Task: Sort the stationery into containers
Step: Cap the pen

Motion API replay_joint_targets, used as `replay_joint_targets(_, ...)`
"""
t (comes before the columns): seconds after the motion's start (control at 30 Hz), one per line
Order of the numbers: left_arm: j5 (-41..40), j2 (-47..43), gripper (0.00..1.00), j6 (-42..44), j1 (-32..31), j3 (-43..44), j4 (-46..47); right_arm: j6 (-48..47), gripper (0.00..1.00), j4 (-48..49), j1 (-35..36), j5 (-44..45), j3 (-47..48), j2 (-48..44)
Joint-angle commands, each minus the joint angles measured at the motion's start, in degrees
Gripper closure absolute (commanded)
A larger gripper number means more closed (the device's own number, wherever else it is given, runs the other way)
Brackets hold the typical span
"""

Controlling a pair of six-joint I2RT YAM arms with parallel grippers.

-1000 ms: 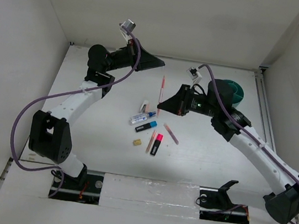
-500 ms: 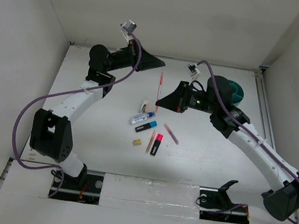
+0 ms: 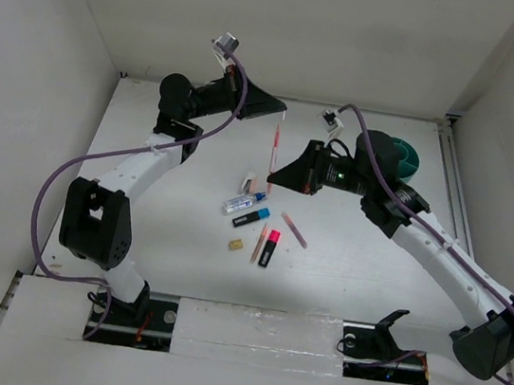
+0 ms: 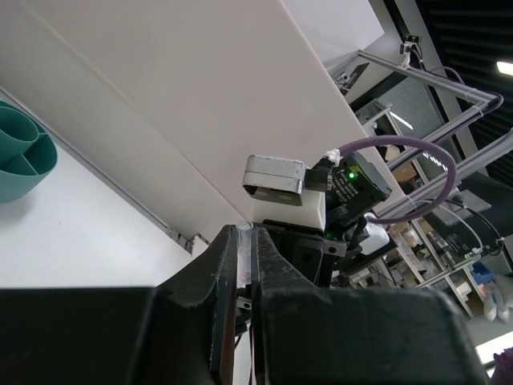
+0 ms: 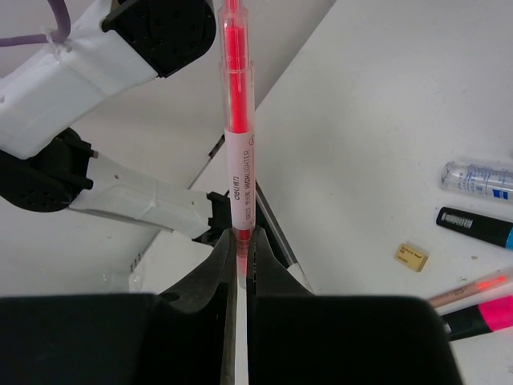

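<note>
Right wrist view: the right gripper [image 5: 239,241] has its jaws pinching the lower end of a thin pink pen [image 5: 239,144], which stands crosswise to the fingers. On the top view that pen is held off the table [image 3: 183,240], well to the left of the teal cup [image 3: 408,156]. The left gripper [image 3: 281,113] sits just past the pen's far end, farther from the cup, jaws closed on a small clear cap. Other stationery, the pink-capped highlighter [image 3: 269,248] among it, lies left of the cup and nearer the arm bases.
</note>
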Motion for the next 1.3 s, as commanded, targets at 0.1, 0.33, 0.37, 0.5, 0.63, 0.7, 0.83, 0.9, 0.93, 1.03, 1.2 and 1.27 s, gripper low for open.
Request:
replay_joint_targets(0.1,1.3,0.3,1.0,-1.9,0.1,3.7,6.9,-0.6,1.0,1.4,0.6,1.0,-0.5,-2.7)
replay_joint_targets(0.33,1.8,0.3,1.0,-2.4,0.1,3.3,7.5,-1.2,1.0,0.8,-0.7,1.9,-0.5,-3.9)
replay_joint_targets(0.37,1.8,-0.3,1.0,-2.4,0.1,2.8,7.5,-1.2,1.0,0.8,-0.7,1.3,-0.5,-3.9)
replay_joint_targets(0.5,1.8,-0.8,1.0,-1.9,0.1,1.6,7.5,-1.8,1.0,-0.5,-1.3,1.3,0.9,-3.9)
replay_joint_targets(0.63,1.8,-1.3,1.0,-0.2,0.1,1.6,5.1,-2.3,1.0,-1.0,-1.3,1.3,0.9,-2.6)
replay_joint_targets(0.7,1.8,-2.0,1.0,1.9,0.1,2.3,3.1,-2.3,1.0,-1.0,-1.3,1.3,0.9,-2.6)
replay_joint_targets(0.83,1.8,-2.6,1.0,3.2,0.1,1.7,1.3,-2.8,1.0,-1.0,-1.3,0.8,1.4,-2.1)
replay_joint_targets(0.9,1.8,-2.6,1.0,3.2,0.1,1.7,1.3,-2.8,1.0,-1.0,-1.3,0.8,1.9,-2.1)
replay_joint_targets(0.93,1.8,-2.6,1.0,3.2,0.1,1.1,1.3,-2.8,1.0,-1.0,-1.3,0.8,1.9,-1.6)
replay_joint_targets(1.03,1.8,-2.6,1.0,3.2,0.1,1.1,1.3,-2.8,1.0,-1.0,-1.3,0.8,1.9,-1.6)
replay_joint_targets(1.2,1.8,-3.2,1.0,3.2,0.1,1.1,1.3,-2.8,1.0,-1.0,-1.3,0.8,1.9,-1.6)
replay_joint_targets(1.27,1.8,-3.2,1.0,3.2,0.1,1.1,1.3,-3.4,1.0,-0.5,-1.3,0.8,1.9,-1.6)
